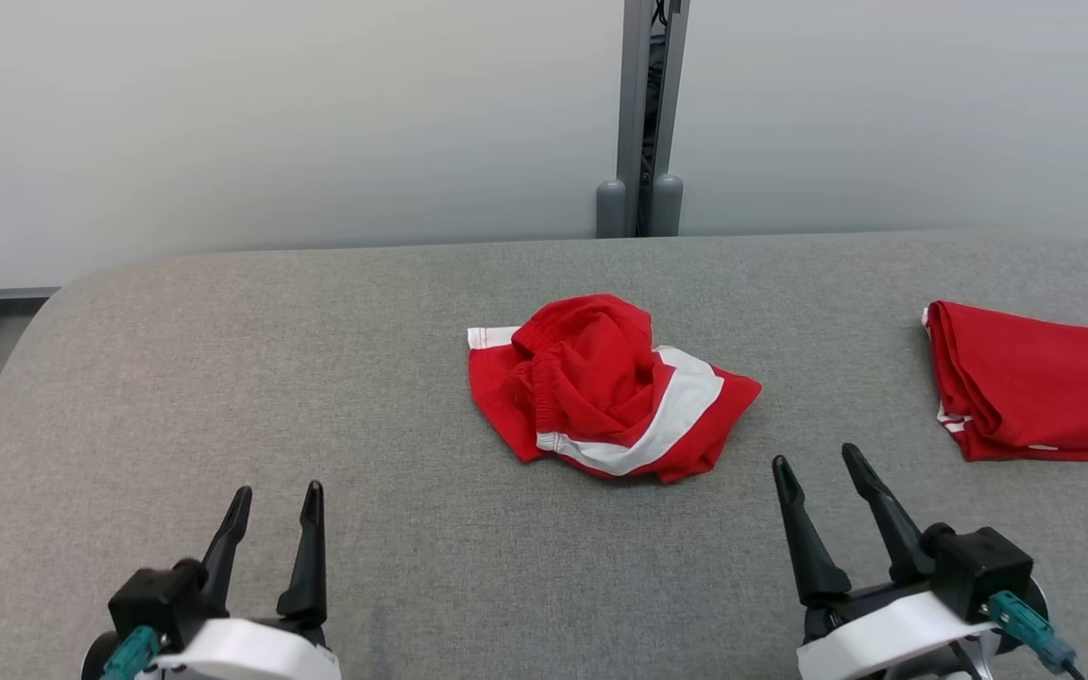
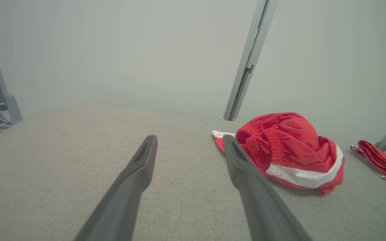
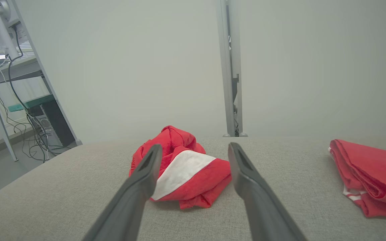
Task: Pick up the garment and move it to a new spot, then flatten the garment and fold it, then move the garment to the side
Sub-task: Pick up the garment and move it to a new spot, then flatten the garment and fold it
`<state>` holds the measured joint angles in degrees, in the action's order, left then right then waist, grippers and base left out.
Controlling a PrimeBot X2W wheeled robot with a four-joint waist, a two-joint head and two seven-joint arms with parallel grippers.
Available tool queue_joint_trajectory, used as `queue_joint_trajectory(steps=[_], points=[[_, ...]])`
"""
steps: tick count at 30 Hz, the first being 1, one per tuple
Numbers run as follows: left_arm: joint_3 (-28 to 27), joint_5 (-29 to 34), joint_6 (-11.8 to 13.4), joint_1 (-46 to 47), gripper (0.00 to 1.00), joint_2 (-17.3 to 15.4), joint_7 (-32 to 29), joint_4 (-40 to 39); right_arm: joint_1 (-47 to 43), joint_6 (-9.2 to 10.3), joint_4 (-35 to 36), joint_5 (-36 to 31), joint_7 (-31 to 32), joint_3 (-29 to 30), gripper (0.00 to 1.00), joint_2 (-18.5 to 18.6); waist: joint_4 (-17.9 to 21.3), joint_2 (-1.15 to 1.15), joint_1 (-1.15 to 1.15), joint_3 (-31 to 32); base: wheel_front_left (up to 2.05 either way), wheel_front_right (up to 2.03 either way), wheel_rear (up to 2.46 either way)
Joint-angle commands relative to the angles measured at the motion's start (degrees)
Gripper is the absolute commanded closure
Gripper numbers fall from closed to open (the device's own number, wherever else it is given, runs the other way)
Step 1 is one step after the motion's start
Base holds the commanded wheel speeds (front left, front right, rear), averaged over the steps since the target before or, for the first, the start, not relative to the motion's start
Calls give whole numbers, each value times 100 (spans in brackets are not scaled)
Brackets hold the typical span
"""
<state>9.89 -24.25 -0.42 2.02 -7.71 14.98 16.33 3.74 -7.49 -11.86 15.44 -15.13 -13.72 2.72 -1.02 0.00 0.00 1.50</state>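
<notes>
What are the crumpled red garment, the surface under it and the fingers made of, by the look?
The crumpled red garment: thin light fabric, likely synthetic; soft creases, gathered elastic waistband, faint sheen.
The surface: grey woven cloth, matte, probably padded; weave grain shows, corners rounded.
The fingers: dark, matte, smooth; plastic or rubber, can't tell which.

left gripper (image 1: 278, 489) and right gripper (image 1: 815, 457) gape wide (both hovering low), apparently empty.
</notes>
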Motion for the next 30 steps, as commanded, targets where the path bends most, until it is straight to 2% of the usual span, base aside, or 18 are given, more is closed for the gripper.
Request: queue_joint_trajectory(steps=[1, 15, 24, 30], points=[[-48, 57, 19, -62, 0, 25, 19, -61, -78, -1, 35, -37, -8, 30, 0, 39, -17, 0, 0, 27, 0, 0, 0], [-663, 814, -212, -1001, 0, 401, 19, -631, -410, -1, -41, -86, -8, 184, 0, 37, 33, 0, 0, 202, 0, 0, 0], [-784, 881, -292, -1027, 0, 466, 19, -587, -313, -1, -77, -78, -8, 135, 0, 37, 68, 0, 0, 182, 0, 0, 0], [-731, 730, -252, -992, 0, 469, 19, -482, -285, -1, -97, -59, -8, 112, 0, 37, 61, 0, 0, 145, 0, 0, 0]])
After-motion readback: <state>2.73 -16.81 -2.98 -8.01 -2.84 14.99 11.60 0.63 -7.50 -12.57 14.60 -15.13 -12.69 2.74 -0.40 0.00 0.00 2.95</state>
